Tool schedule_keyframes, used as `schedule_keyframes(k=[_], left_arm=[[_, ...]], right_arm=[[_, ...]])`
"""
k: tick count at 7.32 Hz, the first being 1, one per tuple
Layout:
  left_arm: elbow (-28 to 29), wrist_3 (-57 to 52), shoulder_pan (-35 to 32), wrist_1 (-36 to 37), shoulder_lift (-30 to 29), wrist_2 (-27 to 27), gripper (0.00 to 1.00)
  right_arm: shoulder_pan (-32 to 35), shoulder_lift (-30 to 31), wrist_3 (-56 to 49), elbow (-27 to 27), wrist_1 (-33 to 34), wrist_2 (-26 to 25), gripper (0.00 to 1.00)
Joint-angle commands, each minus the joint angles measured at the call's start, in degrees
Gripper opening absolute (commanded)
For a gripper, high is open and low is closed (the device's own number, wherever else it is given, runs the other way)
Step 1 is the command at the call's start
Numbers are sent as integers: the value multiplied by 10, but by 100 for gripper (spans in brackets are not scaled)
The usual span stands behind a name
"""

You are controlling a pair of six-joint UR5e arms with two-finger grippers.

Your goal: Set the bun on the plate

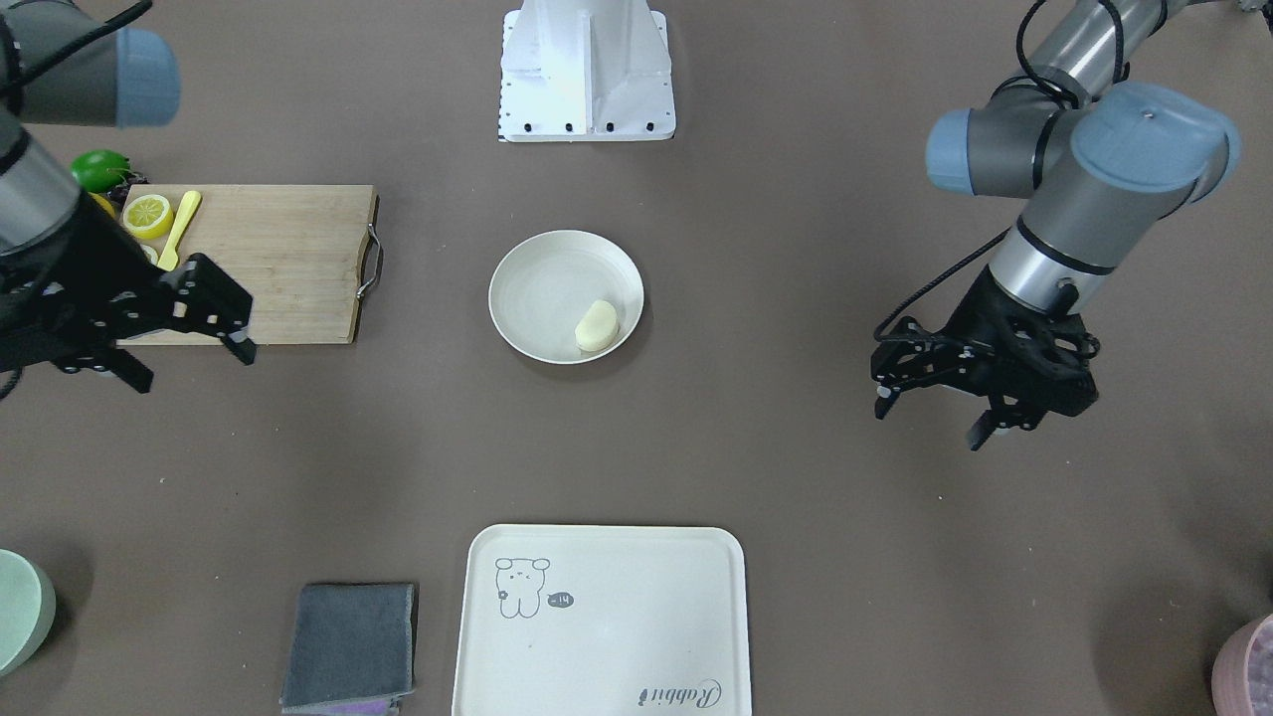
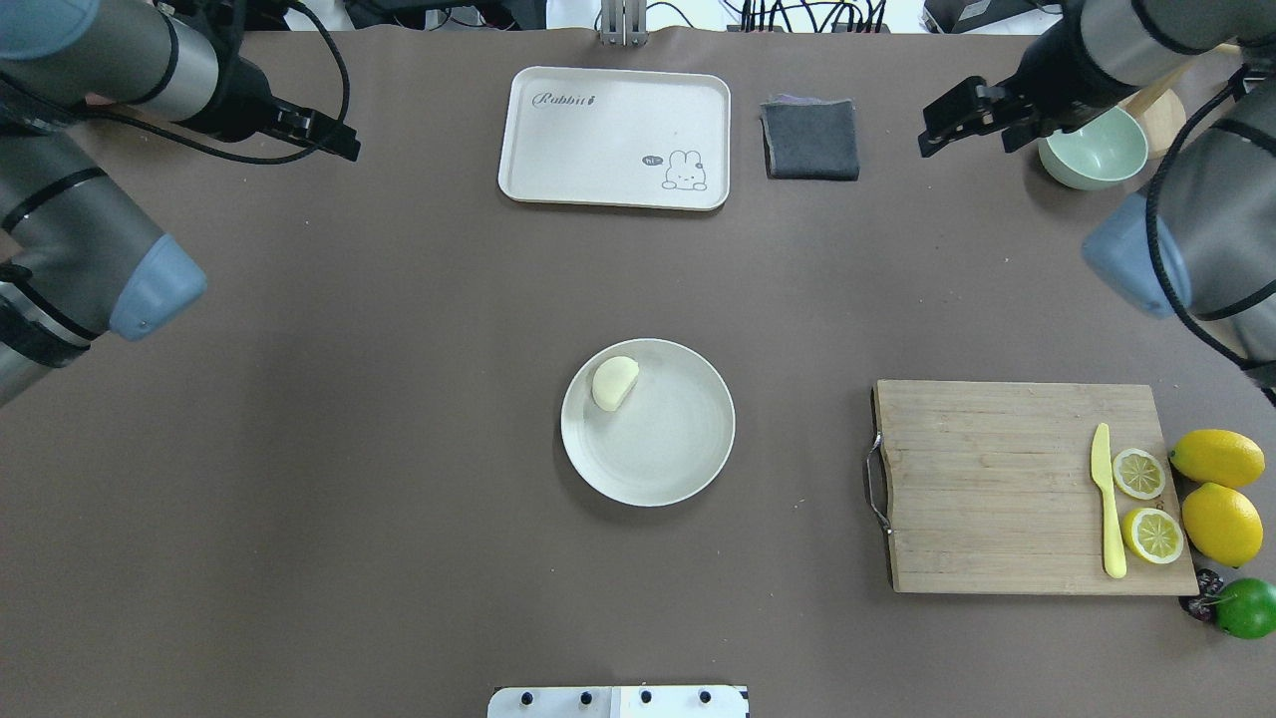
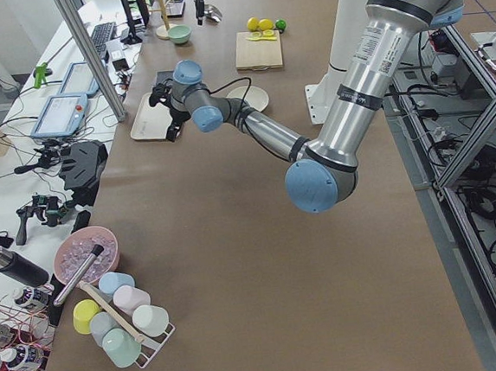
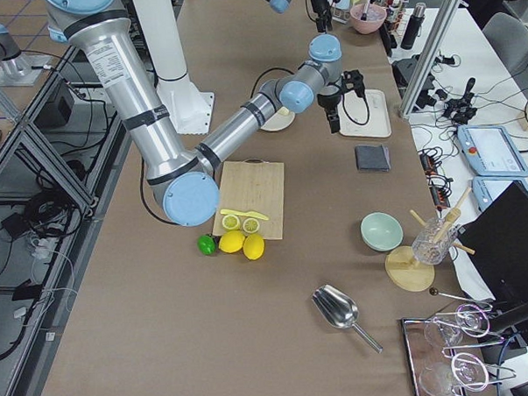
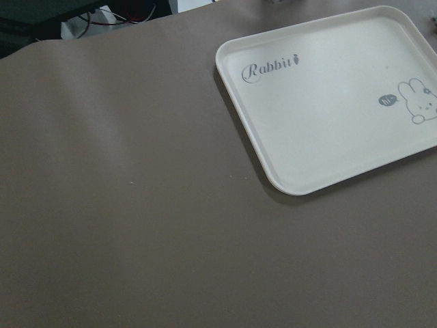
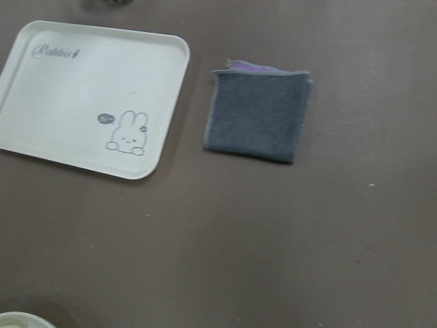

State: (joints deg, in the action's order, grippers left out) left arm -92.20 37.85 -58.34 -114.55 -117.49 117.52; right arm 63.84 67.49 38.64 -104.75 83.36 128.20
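- Tabletop (image 2: 399, 449): brown and matte; carries everything listed below
- Tray (image 2: 598, 140): cream, with a rabbit drawing; at the far edge from the robot; no part in this task
- Board (image 2: 977, 479): wooden, on the robot's right, well apart from the plate
- Plate (image 2: 668, 449): round, off-white, raised rim; middle of the tabletop, between the two arms and well apart from both
- Cloth (image 2: 809, 140): grey, folded, just beside the tray
- Left fingers (image 1: 985, 428): spread wide and holding nothing; raised over bare tabletop near the tray, well apart from the plate
- Right fingers (image 1: 237, 343): spread wide and holding nothing; raised on the robot's right toward the far edge near the cloth, well apart from the plate
- Bun (image 2: 615, 383): pale cream lump lying inside the plate, close to the rim on the side toward the left arm and the tray; nothing else touches it
- Handling note, as a judgement:
  - The bun appears placed, so the step in hand is clearing away
  - Keep both sets of fingers high and route the arms outward, never across the plate
  - The bun sits near the rim and looks light and rounded, so a slight knock to the plate could roll it out
  - Slow, direct withdrawal suits best
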Motion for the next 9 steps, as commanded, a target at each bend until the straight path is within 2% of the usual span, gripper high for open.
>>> schedule_keyframes(k=[1, 4, 7, 9], left_arm=[[4, -5, -75, 77, 1, 27, 98], [56, -13, -153, 96, 8, 85, 98], [85, -37, -193, 98, 30, 98, 98], [105, -37, -212, 98, 36, 99, 98]], right_arm=[[69, 78, -102, -11, 21, 13, 100], [141, 177, -230, 8, 22, 11, 100], [161, 190, -263, 56, 21, 14, 100], [171, 195, -263, 58, 22, 19, 100]])
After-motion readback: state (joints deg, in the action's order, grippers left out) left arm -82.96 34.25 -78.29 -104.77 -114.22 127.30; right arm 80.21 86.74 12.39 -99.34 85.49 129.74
